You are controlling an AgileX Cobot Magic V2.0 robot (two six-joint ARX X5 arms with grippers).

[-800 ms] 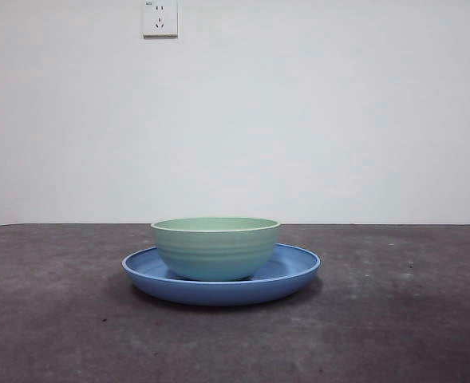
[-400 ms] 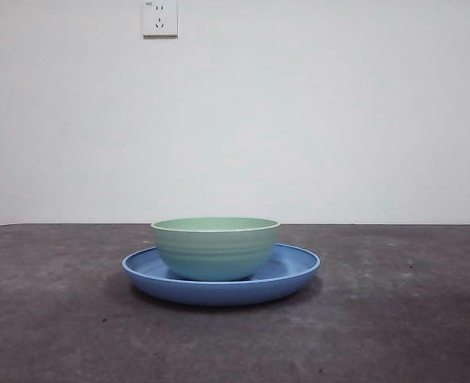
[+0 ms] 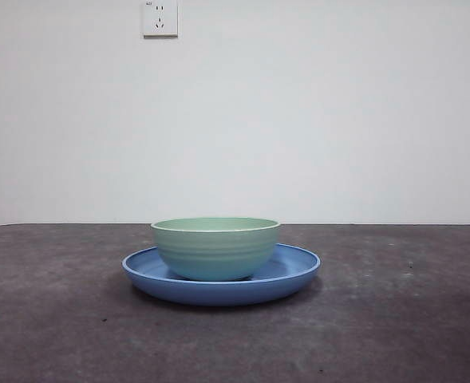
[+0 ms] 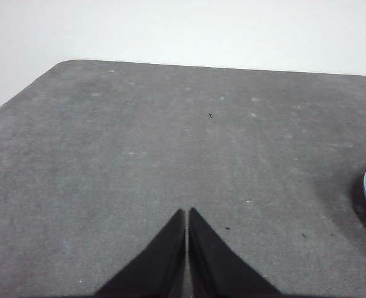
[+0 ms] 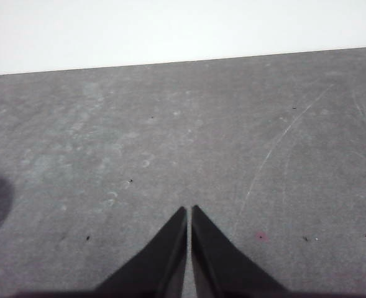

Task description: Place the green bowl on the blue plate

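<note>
The green bowl [image 3: 216, 248] is sitting upright inside the blue plate [image 3: 298, 271], its base resting on the plate's shallow floor and its rim level. The plate is lying flat on the dark grey counter [image 3: 394, 319], with its raised rim showing on both sides of the bowl, a little more of it on one side than the other. A white wall is standing behind the counter, with a white wall socket [image 3: 159, 17] showing high on it.

The left gripper [image 4: 187, 212] is hanging over bare counter with its jaws clenched together, tips meeting with only a hairline seam between them and nothing caught there. Only a sliver of the blue plate's rim is showing at the edge of the left wrist view, well apart from the jaws and off to one side of them; the bowl is not showing in that view.

The right gripper [image 5: 189, 210] is likewise sitting over bare, scuffed counter, jaws clenched tip to tip and gripping nothing. A thin pale-blue edge of the plate is peeking in at the far side of the right wrist view, well apart from these jaws too.
</note>
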